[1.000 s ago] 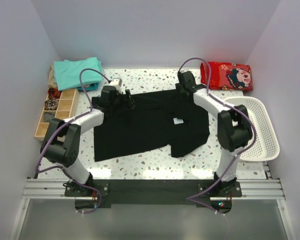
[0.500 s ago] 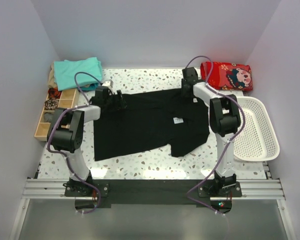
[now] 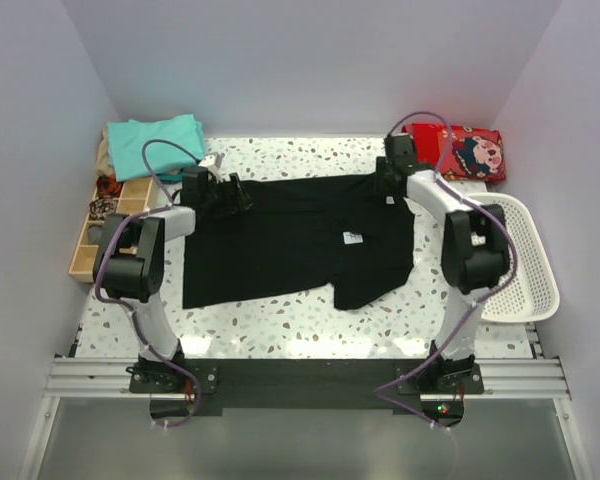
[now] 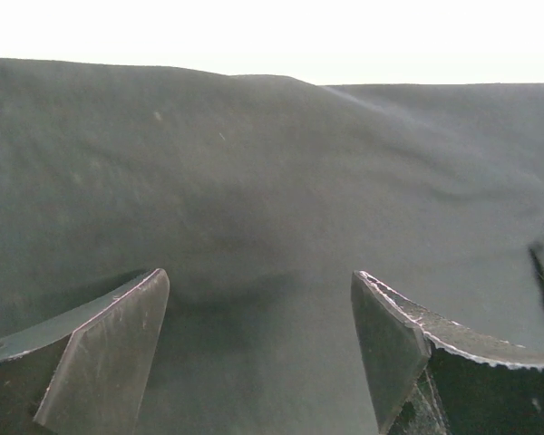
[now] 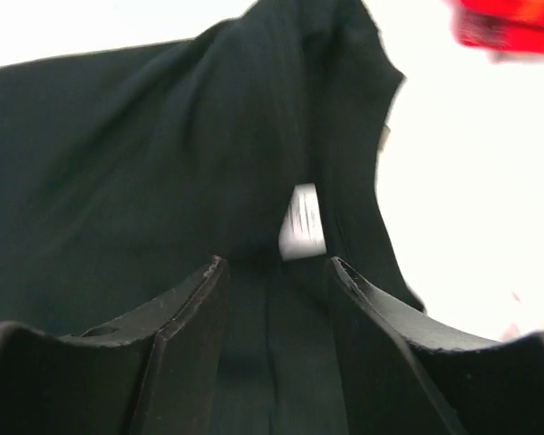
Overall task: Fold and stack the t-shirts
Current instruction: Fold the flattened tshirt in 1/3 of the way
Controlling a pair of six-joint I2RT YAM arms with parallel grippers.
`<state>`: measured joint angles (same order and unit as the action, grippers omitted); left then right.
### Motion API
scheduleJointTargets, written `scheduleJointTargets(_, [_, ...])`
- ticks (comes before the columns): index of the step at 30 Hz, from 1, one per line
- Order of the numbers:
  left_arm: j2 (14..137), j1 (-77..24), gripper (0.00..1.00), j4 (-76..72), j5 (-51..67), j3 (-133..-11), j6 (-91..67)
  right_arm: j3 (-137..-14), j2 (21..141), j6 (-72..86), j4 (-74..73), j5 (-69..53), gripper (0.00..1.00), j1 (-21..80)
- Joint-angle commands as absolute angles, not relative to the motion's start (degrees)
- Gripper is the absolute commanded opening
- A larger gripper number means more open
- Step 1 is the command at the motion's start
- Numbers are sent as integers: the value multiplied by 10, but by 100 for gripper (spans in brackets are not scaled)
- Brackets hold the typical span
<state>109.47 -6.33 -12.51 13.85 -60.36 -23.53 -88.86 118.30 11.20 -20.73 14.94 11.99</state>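
Observation:
The large black t-shirt (image 3: pixel 290 240) lies spread flat on the speckled table, with a small white patch (image 3: pixel 353 238) right of its middle. My left gripper (image 3: pixel 230 193) rests on the shirt's far left edge; in the left wrist view it (image 4: pixel 258 299) is wide open over flat black cloth (image 4: pixel 272 181). My right gripper (image 3: pixel 386 185) sits at the shirt's far right edge by the collar; in the right wrist view it (image 5: pixel 276 272) is open astride a fold, with a white label (image 5: pixel 301 222) just ahead. Folded teal t-shirts (image 3: pixel 155 143) lie at the far left corner.
A white mesh basket (image 3: pixel 540 265) stands at the right edge. A red patterned pouch (image 3: pixel 460 152) lies at the far right. A wooden compartment tray (image 3: pixel 115 225) with small items sits along the left edge, below the teal stack.
My left gripper has slid left and my right gripper right along the shirt's far edge. The shirt now lies wider and flatter, shifted slightly away from me.

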Motion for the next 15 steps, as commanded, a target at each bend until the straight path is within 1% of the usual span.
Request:
scheduleJointTargets(1, [984,-70,87,-190,152,-565,-251,-820,976,131,-170,127,53,121])
scheduleJointTargets(6, [870,-132,88,-171,90,-504,-257,-710,878,217,-242,93,55,120])
scheduleJointTargets(7, [856,-141,88,-169,84,-491,-258,-683,861,233,-240,64,55,120])
scheduleJointTargets(8, [844,-155,88,-163,80,-477,-264,-625,827,250,-237,56,55,120])
scheduleJointTargets(10, [803,-163,88,-157,65,-428,-274,-563,786,299,-219,27,55,121])
scheduleJointTargets(11, [790,-167,88,-160,63,-411,-282,-505,767,312,-213,18,55,121])
scheduleJointTargets(12, [763,-168,88,-161,65,-379,-284,-480,727,338,-207,11,55,122])
scheduleJointTargets(15, [722,-168,88,-149,69,-339,-281,-416,667,367,-213,1,55,129])
